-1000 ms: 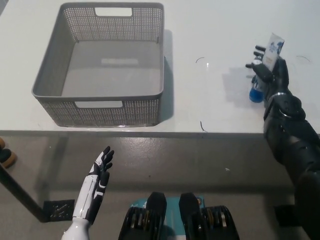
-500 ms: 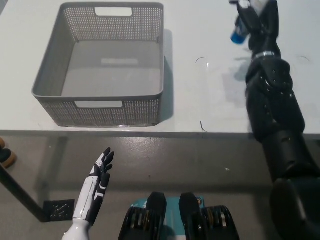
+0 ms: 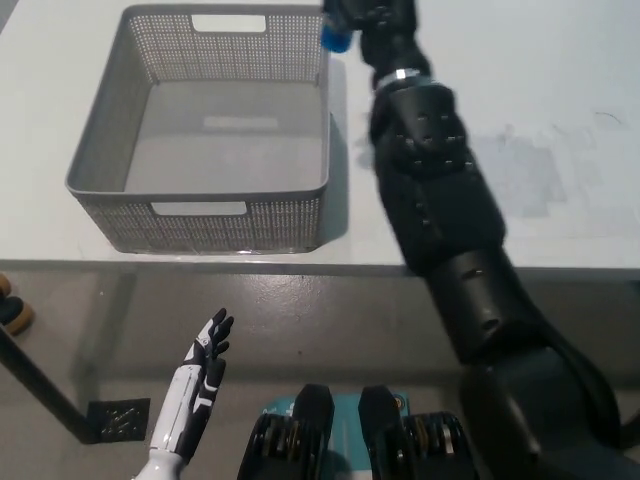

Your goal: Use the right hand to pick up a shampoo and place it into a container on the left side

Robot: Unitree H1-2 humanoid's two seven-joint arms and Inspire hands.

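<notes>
Shampoo (image 3: pixel 333 38): only its blue cap end shows, poking out of the right hand (image 3: pixel 368 18) at the top edge of the head view, just over the basket's far right corner. The rest of the bottle is hidden by the hand or cut off by the frame.

Table (image 3: pixel 560 120): white, carries the basket on its left half; the right half shows only faint marks.

Right arm: black, stretched diagonally from bottom right up to the basket's rim, high over the table.

Basket (image 3: pixel 100 150): grey, perforated walls, handle slots front and back, nothing inside. Sits square near the table's front edge.

Right hand: closed around the shampoo, partly out of frame.

Left hand (image 3: pixel 203 362): white, idle at lower left below the table edge, fingers spread, holding nothing.

Step in hand, by my reading: carry over the basket, release not yet due. To do it well, bring the hand further left so the bottle hangs over the middle of the floor, not the rim. Lower it inside the walls before letting go, so it does not bounce or catch the corner.
</notes>
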